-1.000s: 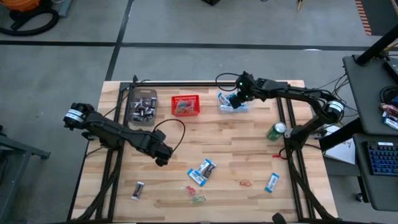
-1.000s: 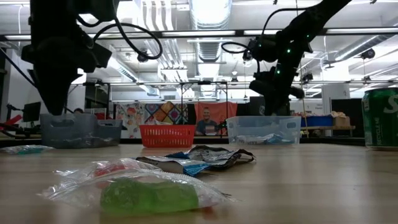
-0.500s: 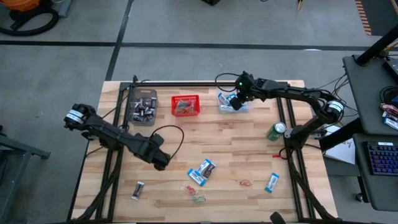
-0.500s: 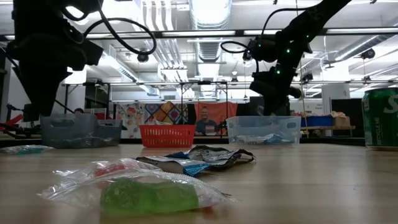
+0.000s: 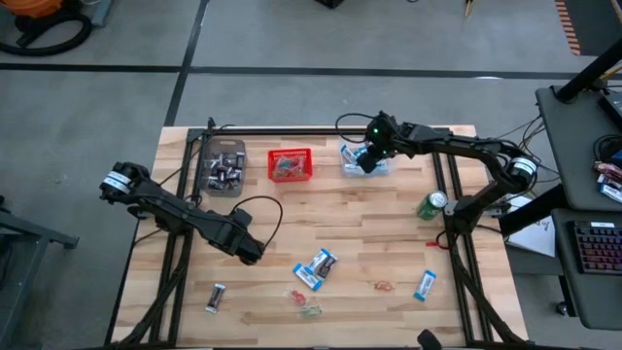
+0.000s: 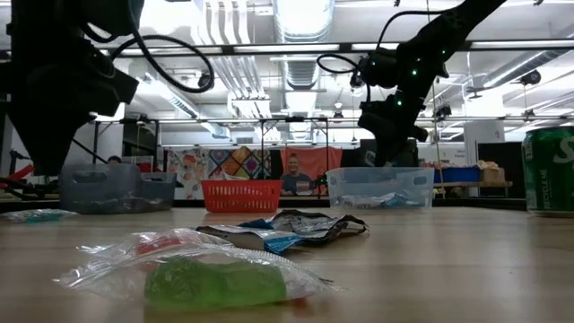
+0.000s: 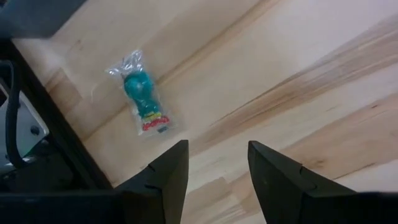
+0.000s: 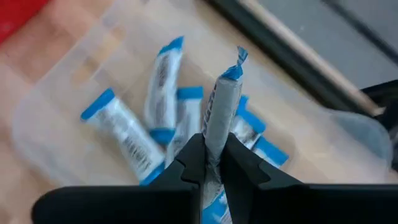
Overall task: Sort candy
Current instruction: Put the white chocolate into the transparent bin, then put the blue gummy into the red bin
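Surface [image 5: 389, 243]: wooden, with loose candy toward the near side. Right bin [image 5: 367, 161], clear, sits at the far edge beside the red basket [image 5: 290, 164]; left bin [image 5: 222, 165] holds dark bars. A green can [image 5: 431, 204] stands near the right edge.

Right tool [image 5: 367, 160] hangs over the right bin, fingers pinched on a blue packet [image 8: 219, 112] held upright above several like packets [image 8: 124, 130] lying in that bin.

Left tool [image 5: 249, 251] is over bare surface left of centre, fingers [image 7: 165, 177] part open and holding nothing; a green sweet [image 7: 142, 96] lies ahead of it.

Loose pieces: packet pair [image 5: 316, 267] at centre, blue packet [image 5: 425, 285] to the right, dark bar [image 5: 215, 297] to the left, small red twist [image 5: 383, 286]
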You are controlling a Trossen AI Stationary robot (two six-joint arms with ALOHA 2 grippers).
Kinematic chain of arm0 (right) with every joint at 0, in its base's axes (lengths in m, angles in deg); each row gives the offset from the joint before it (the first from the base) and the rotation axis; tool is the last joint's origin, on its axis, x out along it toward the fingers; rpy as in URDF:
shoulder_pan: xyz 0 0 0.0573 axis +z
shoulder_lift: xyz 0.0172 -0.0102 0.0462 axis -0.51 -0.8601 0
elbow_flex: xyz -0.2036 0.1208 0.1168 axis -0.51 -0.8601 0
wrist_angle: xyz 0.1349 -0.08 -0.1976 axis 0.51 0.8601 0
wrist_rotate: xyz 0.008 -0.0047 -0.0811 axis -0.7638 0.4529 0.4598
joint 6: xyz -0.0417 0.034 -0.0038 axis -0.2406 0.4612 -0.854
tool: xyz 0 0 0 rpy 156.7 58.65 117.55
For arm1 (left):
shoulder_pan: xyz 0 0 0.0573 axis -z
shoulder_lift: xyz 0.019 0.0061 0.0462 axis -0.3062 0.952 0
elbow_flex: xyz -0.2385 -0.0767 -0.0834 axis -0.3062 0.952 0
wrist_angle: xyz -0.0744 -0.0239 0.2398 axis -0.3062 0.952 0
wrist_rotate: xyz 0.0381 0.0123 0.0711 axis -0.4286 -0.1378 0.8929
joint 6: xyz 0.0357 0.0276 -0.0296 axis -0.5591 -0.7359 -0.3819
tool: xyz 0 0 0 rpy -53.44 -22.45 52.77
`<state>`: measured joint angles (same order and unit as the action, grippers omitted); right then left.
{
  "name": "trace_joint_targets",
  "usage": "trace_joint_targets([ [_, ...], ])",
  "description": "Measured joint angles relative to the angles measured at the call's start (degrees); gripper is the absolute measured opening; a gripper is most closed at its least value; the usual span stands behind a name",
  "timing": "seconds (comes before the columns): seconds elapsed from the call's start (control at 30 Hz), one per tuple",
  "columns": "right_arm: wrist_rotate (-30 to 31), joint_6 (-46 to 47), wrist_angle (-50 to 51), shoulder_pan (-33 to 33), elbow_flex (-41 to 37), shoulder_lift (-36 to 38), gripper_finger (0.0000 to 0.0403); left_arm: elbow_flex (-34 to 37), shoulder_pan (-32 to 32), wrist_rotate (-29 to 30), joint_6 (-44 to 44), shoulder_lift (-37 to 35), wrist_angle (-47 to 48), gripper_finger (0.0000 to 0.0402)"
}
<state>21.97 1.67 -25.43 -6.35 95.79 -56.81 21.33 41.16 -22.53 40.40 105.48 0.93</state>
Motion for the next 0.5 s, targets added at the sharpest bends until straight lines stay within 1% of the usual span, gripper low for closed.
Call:
trace_joint_targets([
  [0.07,2.5,1.8,-2.2,0.0,0.0,0.0,0.0021,0.6,0.0,-0.5,0.1,0.0,0.0,0.0151],
  [0.1,2.8,2.9,-2.7,0.0,0.0,0.0,0.0019,0.9,0.1,-0.6,0.2,0.0,0.0,0.0151],
  [0.2,1.3,4.1,-2.4,0.0,0.0,0.0,0.0032,1.5,0.1,-0.9,0.9,0.0,-0.1,0.0151],
  [0.3,-1.9,4.9,-3.8,0.1,0.0,0.0,0.0071,1.8,0.1,-0.9,1.0,0.0,-0.5,0.0152],
  [0.5,-2.1,6.2,-3.4,0.0,0.0,0.1,0.0158,1.8,0.2,-0.9,2.3,0.0,-0.5,0.0152],
])
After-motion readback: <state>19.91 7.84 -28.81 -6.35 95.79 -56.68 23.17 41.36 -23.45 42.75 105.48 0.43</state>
